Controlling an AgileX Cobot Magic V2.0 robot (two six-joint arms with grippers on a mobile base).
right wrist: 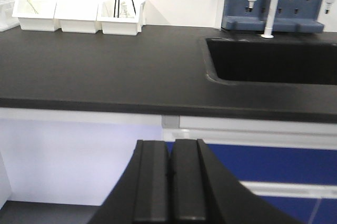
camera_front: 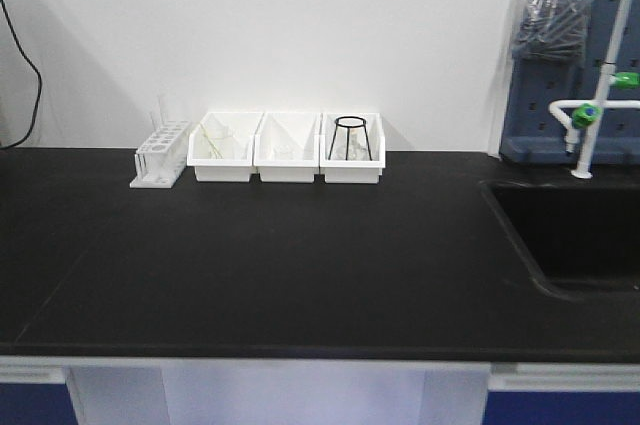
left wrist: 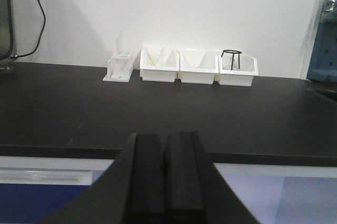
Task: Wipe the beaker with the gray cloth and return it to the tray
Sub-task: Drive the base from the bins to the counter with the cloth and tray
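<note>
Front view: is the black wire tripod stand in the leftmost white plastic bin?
No, the black wire tripod stand stands in the rightmost white plastic bin of the three.

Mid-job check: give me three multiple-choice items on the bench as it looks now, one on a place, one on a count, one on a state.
1. Where is the black wire stand?
A) in the white bin nearest the sink
B) down in the sink
C) on the bare counter

2. How many white bins stand in the row?
A) two
B) three
C) five

3. How is the left gripper?
A) wide open
B) shut, holding nothing
C) shut on a cloth

Answers:
1 A, the stand rises out of that end bin.
2 B, three stand side by side in the front view.
3 B, the left wrist view shows it closed tight with nothing held.
</note>
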